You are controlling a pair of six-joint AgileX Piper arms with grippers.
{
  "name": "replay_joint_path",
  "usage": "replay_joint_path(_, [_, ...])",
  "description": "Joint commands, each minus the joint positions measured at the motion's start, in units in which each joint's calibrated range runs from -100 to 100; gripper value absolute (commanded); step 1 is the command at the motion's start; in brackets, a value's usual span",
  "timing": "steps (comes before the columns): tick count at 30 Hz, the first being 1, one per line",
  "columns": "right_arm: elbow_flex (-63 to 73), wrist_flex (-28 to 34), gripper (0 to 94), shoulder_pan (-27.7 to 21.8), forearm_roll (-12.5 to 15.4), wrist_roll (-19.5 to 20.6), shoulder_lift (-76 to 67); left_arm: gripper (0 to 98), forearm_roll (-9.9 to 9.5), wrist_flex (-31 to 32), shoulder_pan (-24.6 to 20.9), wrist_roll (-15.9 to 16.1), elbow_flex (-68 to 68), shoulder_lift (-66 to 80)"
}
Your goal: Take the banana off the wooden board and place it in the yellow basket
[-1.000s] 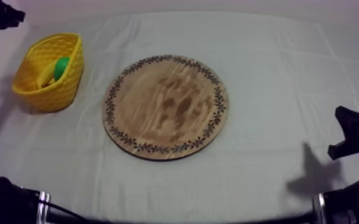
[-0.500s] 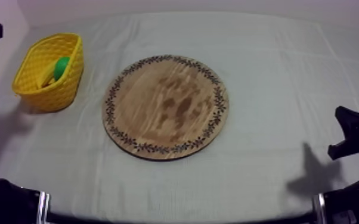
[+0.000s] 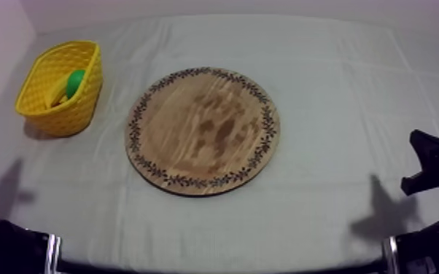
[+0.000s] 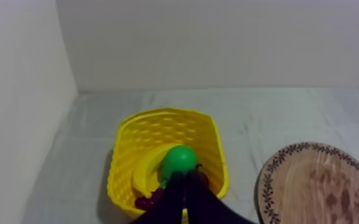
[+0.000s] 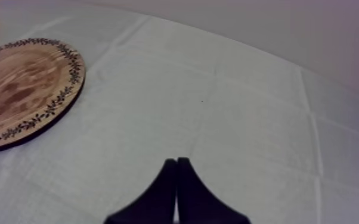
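Inside the latticed yellow basket (image 3: 76, 111) lies the curved, smooth banana (image 3: 59, 91).

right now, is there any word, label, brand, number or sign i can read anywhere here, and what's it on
None: no word, label, brand, number or sign can be read in any view.
The wooden board carries only a leafy pattern round its rim, not letters.
The yellow basket has a plain woven wall with no tag.
The cloth is unmarked.

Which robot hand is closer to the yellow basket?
Left. The left gripper hangs just beside the yellow basket; the right gripper sits far off, past the wooden board.
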State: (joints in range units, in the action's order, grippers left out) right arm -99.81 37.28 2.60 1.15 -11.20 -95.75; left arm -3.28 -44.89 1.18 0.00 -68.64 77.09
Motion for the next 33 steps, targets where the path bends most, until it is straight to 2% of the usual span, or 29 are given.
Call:
replay_joint_path(1, [0.03, -0.03, 0.3, 0.0, 0.0, 0.0, 0.0, 0.0, -0.15, 0.2, -0.22, -0.39, -5.15, 5.41])
replay_joint_path(19, [0.03, -0.03, 0.3, 0.0, 0.0, 0.0, 0.0, 0.0, -0.39, -0.23, -1.0, -0.23, -20.97, 20.85])
replay_joint_path(33, [0.03, -0.03, 0.3, -0.05, 0.0, 0.0, 0.0, 0.0, 0.15, 0.66, -2.49, 0.49, -27.46, 22.64])
